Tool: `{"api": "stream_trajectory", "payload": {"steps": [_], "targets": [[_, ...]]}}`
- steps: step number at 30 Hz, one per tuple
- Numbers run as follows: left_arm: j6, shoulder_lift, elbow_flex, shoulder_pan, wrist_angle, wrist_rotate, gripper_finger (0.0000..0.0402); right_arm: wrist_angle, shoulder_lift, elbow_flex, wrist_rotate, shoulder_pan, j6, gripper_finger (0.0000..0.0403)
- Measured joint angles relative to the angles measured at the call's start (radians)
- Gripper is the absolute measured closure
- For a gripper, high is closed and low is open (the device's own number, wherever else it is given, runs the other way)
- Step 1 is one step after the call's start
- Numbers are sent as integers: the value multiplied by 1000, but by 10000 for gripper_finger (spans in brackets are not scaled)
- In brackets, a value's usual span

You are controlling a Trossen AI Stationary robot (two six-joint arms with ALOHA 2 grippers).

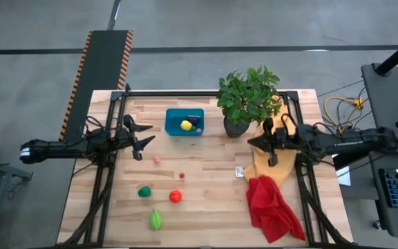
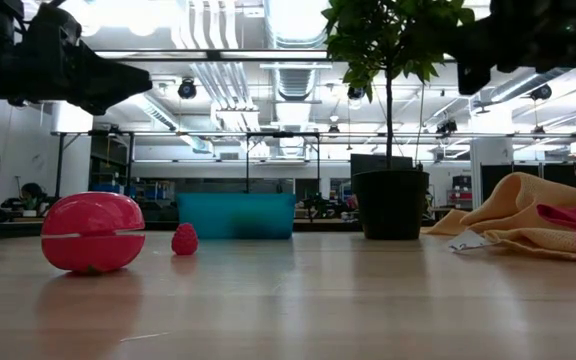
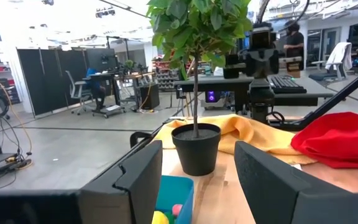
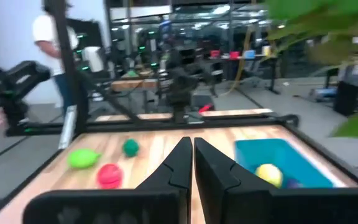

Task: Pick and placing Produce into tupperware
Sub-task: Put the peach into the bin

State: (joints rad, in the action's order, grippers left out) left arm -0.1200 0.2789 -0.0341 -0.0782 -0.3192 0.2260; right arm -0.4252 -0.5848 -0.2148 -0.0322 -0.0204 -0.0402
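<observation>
From above, we see the teal tupperware (image 1: pixel 184 122) at the back middle of the worktop (image 1: pixel 206 207), with a yellow piece (image 1: pixel 186 125) and a dark purple piece (image 1: pixel 197 123) inside it. The rest of the produce lies loose in front: a pink piece (image 1: pixel 157 160), a tiny red piece (image 1: pixel 182 176), a dark green piece (image 1: pixel 144 191), a red-orange piece (image 1: pixel 175 196) and a light green piece (image 1: pixel 156 220). The left jaws (image 1: pixel 141 140) hover spread open, left of the box and holding nothing. The right jaws (image 1: pixel 269 144) hang over the yellow cloth (image 1: pixel 268 162), beside the potted plant (image 1: pixel 246 98); a red cloth (image 1: pixel 271 207) lies nearer the front.

At worktop level, a large red piece (image 2: pixel 93 232) sits close, a small pink one (image 2: pixel 184 239) just before the box (image 2: pixel 236 215).

The left wrist camera looks between wide-apart fingers (image 3: pixel 138 180) at the plant pot (image 3: pixel 196 149).

The right wrist camera shows its fingers (image 4: pixel 174 171) pressed together, empty.
</observation>
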Motion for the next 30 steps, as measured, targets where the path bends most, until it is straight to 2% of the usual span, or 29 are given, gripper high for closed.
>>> {"api": "stream_trajectory", "payload": {"steps": [4, 10, 13, 22, 26, 30], "targets": [[0, 12, 0, 0, -1, 0, 214, 99, 31, -35, 23, 22, 58, 395], [0, 22, 0, 0, 0, 0, 214, 210, 109, -34, 220, 179, 92, 395], [-23, 21, 0, 0, 0, 0, 214, 212, 155, -1, 267, 249, 117, 395], [-19, 20, 0, 0, -2, 0, 214, 197, 303, 137, 268, 275, 63, 395], [-17, 20, 0, 0, -2, 0, 214, 128, 367, 207, 270, 275, 47, 394], [-16, 16, 0, 0, -3, 0, 214, 117, 385, 205, 261, 275, -19, 394]]}}
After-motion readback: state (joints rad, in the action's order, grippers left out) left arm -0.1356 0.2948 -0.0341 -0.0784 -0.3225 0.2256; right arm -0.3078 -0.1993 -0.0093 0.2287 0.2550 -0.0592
